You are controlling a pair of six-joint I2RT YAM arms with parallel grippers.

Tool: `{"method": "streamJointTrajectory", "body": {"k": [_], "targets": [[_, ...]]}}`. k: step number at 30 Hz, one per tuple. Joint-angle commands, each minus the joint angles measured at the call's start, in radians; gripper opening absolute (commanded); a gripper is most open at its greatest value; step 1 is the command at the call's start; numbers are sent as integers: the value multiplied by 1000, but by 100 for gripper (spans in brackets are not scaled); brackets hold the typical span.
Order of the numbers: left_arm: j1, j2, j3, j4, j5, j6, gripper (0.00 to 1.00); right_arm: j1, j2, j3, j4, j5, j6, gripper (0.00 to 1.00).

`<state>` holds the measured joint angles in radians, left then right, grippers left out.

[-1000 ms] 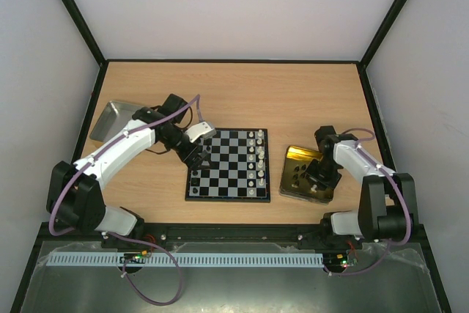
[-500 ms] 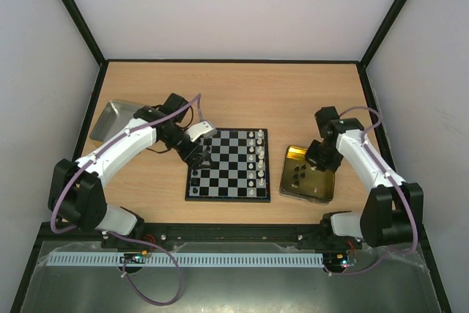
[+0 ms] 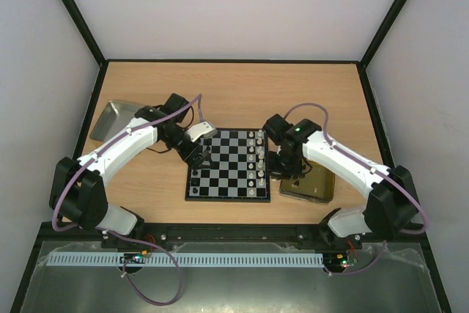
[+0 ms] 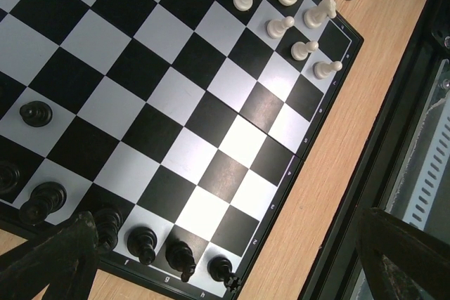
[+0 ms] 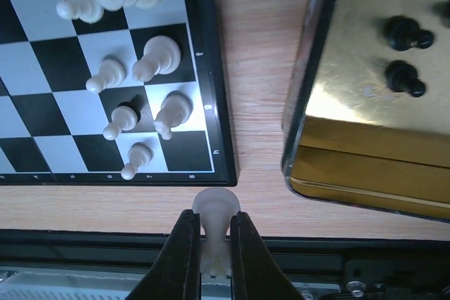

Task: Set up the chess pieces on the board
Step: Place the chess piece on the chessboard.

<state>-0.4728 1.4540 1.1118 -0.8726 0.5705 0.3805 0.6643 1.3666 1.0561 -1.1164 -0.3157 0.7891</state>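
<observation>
The board (image 3: 231,170) lies mid-table. White chess pieces (image 3: 256,153) stand along its right side and black chess pieces (image 4: 140,240) along its left. My right gripper (image 5: 214,233) is shut on a white piece (image 5: 216,210), hanging over bare wood just off the board's corner (image 5: 223,166), between the board and the gold tin (image 5: 365,152). In the top view the right gripper (image 3: 282,165) sits by the board's right edge. My left gripper (image 3: 198,153) hovers over the board's left edge with its jaws wide open and nothing between them; its fingers (image 4: 49,265) frame the black row.
The gold tin (image 3: 315,187) right of the board holds a few black pieces (image 5: 404,33). A silver tray (image 3: 113,119) sits at the far left. The table's black front rail (image 5: 337,254) runs just below the right gripper.
My right arm has swung left from above the gold tin to the gap beside the board's right edge, carrying the white piece. The left arm has not moved.
</observation>
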Motion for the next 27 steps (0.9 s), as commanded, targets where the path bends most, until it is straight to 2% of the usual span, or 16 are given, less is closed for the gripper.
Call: {"method": "streamJointTrajectory", "body": {"k": [1, 16, 27], "targets": [[-6, 2, 21, 4, -14, -7, 99, 37, 63, -33, 63, -46, 24, 4], [-6, -12, 6, 14, -33, -14, 99, 92, 185, -89, 153, -79, -22, 4], [-6, -9, 3, 14, -30, -12, 99, 102, 213, -104, 183, -97, -30, 4]]}}
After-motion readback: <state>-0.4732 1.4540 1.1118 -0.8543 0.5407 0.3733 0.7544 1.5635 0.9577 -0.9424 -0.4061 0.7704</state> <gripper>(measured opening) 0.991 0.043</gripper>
